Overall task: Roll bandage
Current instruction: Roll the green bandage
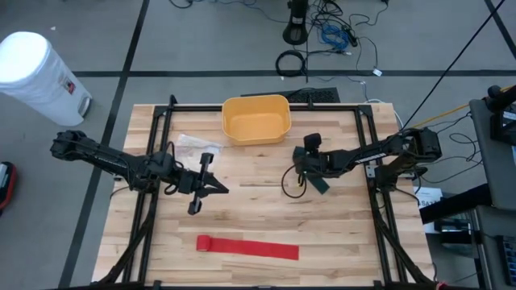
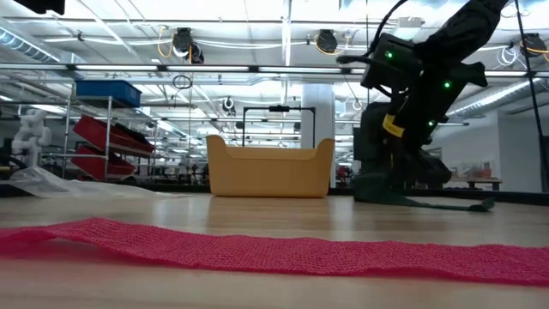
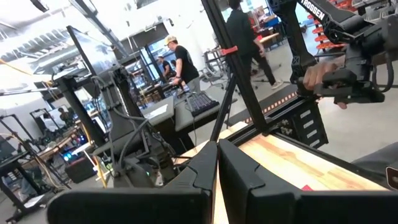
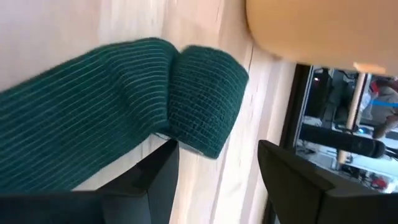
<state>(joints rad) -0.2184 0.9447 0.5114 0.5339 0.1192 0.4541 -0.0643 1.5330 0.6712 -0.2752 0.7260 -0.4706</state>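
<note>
1. Right wrist view is showing my right gripper (image 4: 214, 180) with its two dark fingers (image 4: 155, 183) spread apart, clamped on nothing; the rolled end of the green bandage (image 4: 205, 99) is lying just ahead of them on the table (image 4: 56, 37).
2. Whether a fingertip is touching the roll, I cannot tell.
3. In the high view my right gripper (image 1: 302, 173) is hovering right of the table's middle, with the green bandage (image 1: 320, 184) at it, its short flat tail running away toward the near right.
4. My left gripper (image 1: 211, 190) is waiting over the table left of centre, its fingers (image 3: 249, 180) pressed together and holding nothing.
5. A red bandage (image 1: 247, 247) is lying unrolled and flat near the table's front edge, its long axis running left to right, well apart from both grippers.
6. The yellow bin (image 1: 256, 119) is sitting at the back edge, and a clear plastic wrapper (image 1: 196, 144) is lying to its left.
</note>
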